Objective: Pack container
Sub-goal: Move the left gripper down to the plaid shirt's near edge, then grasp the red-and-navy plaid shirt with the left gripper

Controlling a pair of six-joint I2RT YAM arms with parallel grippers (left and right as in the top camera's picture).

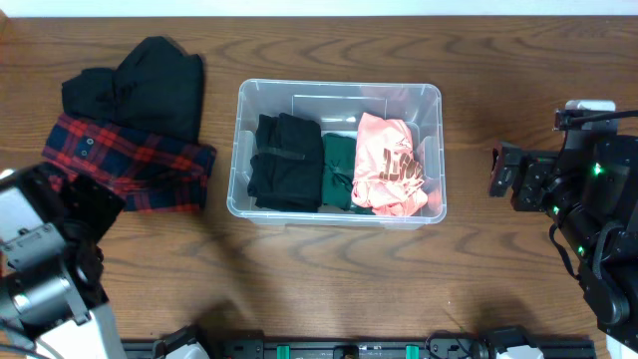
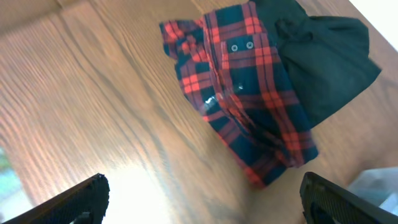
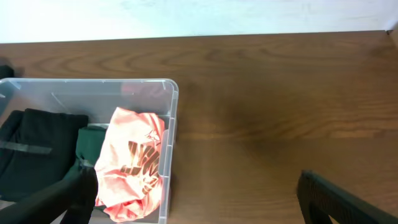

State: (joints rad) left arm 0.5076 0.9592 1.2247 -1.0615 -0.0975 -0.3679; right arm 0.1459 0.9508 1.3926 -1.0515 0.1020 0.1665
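Red and navy plaid cloth lies at the left side of the wooden table (image 1: 329, 269). It is a plaid shirt (image 1: 130, 160), loosely folded, and a black garment (image 1: 140, 90) rests against its far edge and partly under it. Both are outside the tub, so they are probably the pieces not yet packed. The left gripper (image 2: 211, 208) hangs above the table near the plaid shirt. In the left wrist view its two fingers are spread wide and nothing is between them, which would suit a grasp on this shirt next.

In the middle of the table stands the container (image 1: 339, 87), clear plastic, with its long side toward the robot. Inside, three folded pieces lie side by side: a black bundle (image 1: 286, 162) at the left, a dark green piece (image 1: 339, 170) in the centre and a pink piece (image 1: 391, 165) with a print at the right, which leans a little over the green one. The row seems arranged to save room, because a strip of the base at the far wall is bare.

At the right, the right gripper (image 3: 199, 208) is well apart from the container. Its fingers are spread and empty, likely kept aside so the other arm has free way.
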